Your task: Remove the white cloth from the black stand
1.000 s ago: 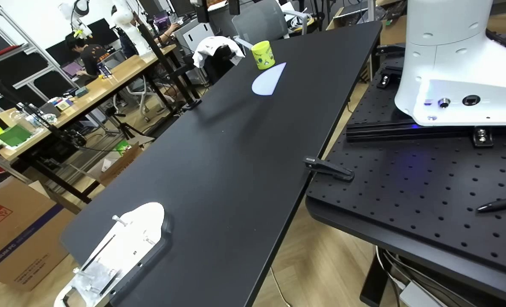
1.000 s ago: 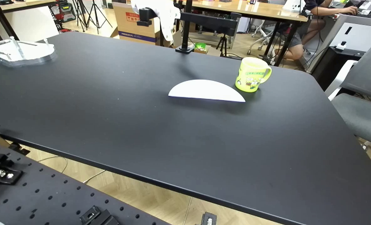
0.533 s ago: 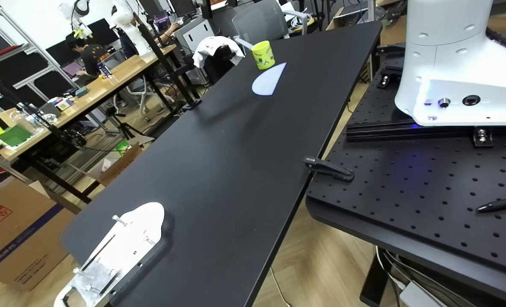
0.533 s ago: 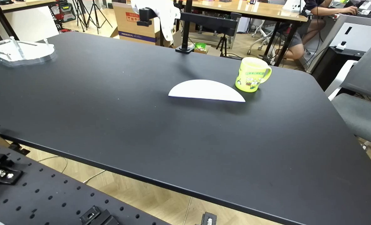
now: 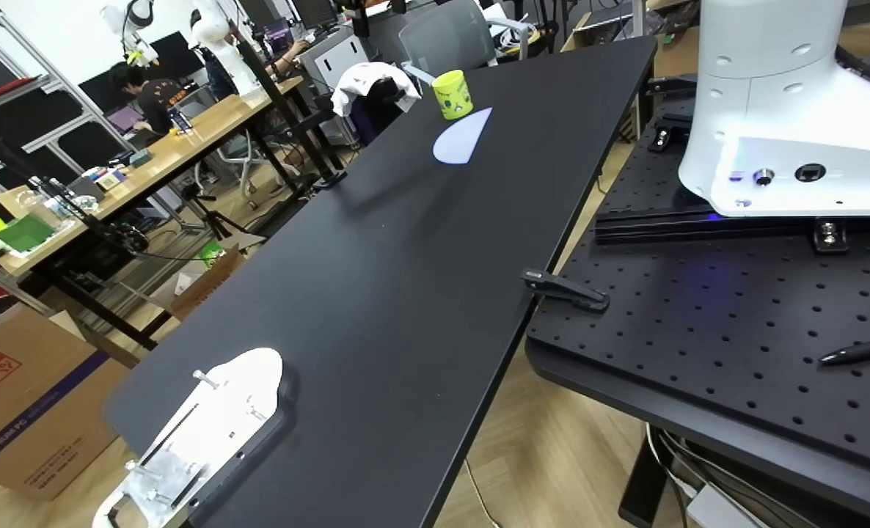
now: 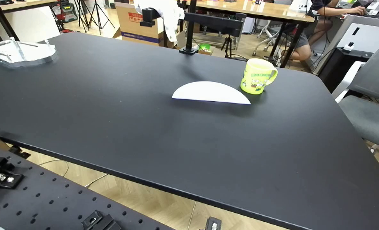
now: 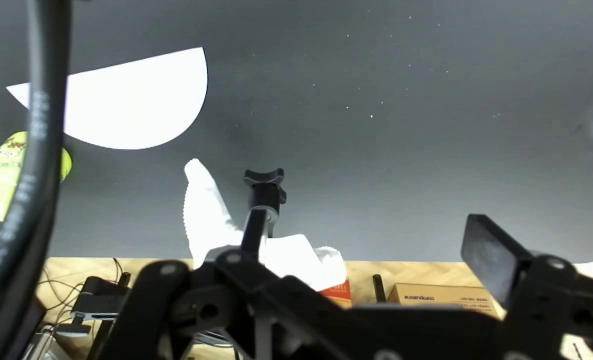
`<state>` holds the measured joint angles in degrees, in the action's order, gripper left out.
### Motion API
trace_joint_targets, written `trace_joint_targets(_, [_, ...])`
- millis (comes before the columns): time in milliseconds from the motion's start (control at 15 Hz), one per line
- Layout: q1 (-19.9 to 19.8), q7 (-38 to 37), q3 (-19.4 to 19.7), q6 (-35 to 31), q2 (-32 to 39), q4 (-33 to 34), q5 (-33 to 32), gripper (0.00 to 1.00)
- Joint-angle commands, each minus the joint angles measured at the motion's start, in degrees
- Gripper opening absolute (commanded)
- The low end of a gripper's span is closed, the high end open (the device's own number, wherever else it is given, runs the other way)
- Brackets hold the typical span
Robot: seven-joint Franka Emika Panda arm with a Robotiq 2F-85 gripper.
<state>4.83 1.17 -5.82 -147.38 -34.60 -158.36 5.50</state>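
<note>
Currently my gripper [image 7: 369, 230] is spread wide and holds nothing, one finger [image 7: 254, 230] overlapping the white cloth [image 7: 204, 220] in the wrist view (whether they touch, I can't tell). The cloth hangs draped over the black stand [image 6: 189, 33] at the edge of the tabletop [image 6: 138, 127].

In an exterior view, sheet [image 6: 210, 92] on the desk [image 6: 176, 143], mug [image 6: 256, 78] just beside it, right and slightly behind; rack [image 6: 29, 53] at the desk's far left. Stand [image 6: 190, 28] on the far edge, behind the sheet, left of the mug, with the cloth [image 6: 173, 19] hanging on it; box [image 6: 135, 27] behind the desk, chair [image 6: 371, 110] off its right. Wrist view: pincer [image 7: 369, 240] before the cloth, touching or not unclear.
</note>
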Motion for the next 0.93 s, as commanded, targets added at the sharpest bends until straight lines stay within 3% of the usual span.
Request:
trace_joint_targets(0, [-2.58, -1.98, -0.01, -2.17, 2.89, 1.40, -3.49, 1.00])
trace_joint_targets(400, [-10.67, -1.66, 0.34, -12.12, 13.94, 6.67, -12.31, 1.00])
trace_joint_targets(867, [-8.56, -1.27, 1.05, -15.34, 25.72, 15.47, -12.57, 1.00])
